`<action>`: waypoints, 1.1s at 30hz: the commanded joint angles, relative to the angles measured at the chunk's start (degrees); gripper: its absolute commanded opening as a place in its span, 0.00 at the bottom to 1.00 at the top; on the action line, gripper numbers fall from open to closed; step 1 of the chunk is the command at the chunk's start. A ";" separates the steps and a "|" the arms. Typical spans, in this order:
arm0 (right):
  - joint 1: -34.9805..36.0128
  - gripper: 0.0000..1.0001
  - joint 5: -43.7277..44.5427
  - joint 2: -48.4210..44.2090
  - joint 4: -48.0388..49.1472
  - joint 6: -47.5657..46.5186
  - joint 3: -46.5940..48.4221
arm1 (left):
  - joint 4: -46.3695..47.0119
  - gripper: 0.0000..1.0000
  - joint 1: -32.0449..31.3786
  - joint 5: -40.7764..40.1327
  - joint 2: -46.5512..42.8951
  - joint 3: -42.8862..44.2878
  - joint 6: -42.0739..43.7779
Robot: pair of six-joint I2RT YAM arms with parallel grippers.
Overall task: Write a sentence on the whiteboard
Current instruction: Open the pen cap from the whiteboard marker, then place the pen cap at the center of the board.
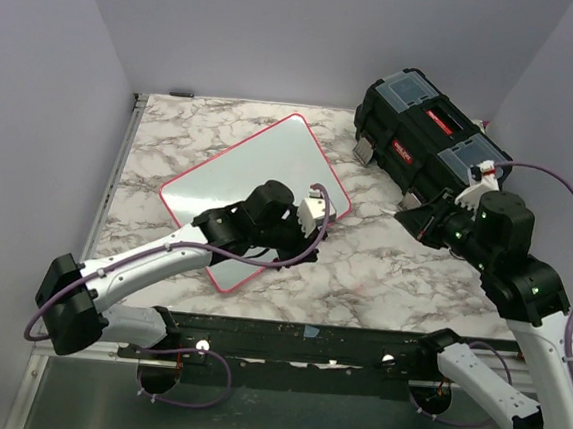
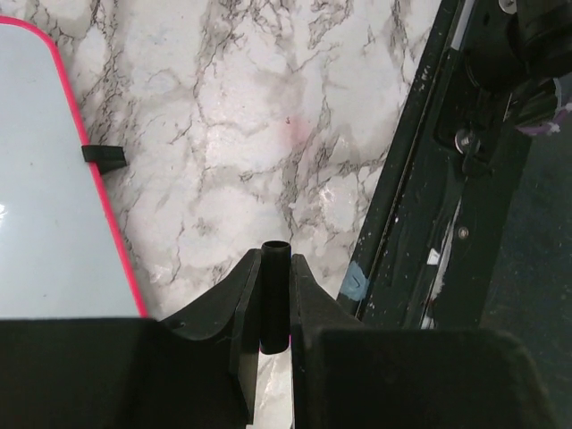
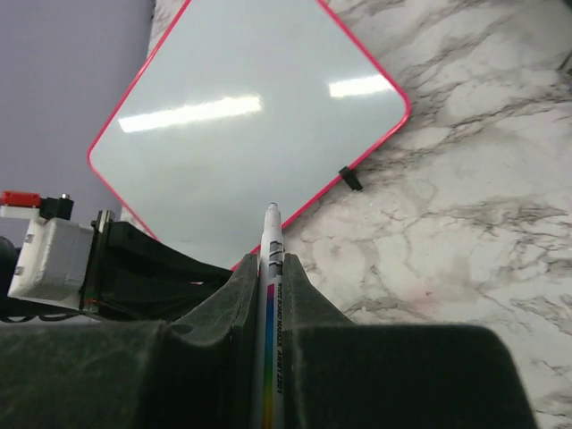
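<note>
The glossy white rectangular whiteboard point(image 1: 249, 186) lies blank on the left half of the marble worktop point(image 1: 392, 274); right gripper point(image 3: 270, 268) clamps the uncapped white marker point(image 3: 272, 234), left gripper point(image 2: 275, 261) a black tubular cap point(image 2: 275, 299); all writing remains.

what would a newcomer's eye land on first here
The blank red-rimmed whiteboard lies skewed on the marble table, left of centre, a black toolbox at the far right. The right gripper is shut on a white marker pointing at the board; the left gripper pinches a short black tube, perhaps its cap.
</note>
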 commanded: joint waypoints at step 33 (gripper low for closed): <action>-0.04 0.01 16.85 -8.35 1.06 0.18 0.64 | 21.06 0.00 -5.43 -12.04 42.95 16.38 -19.27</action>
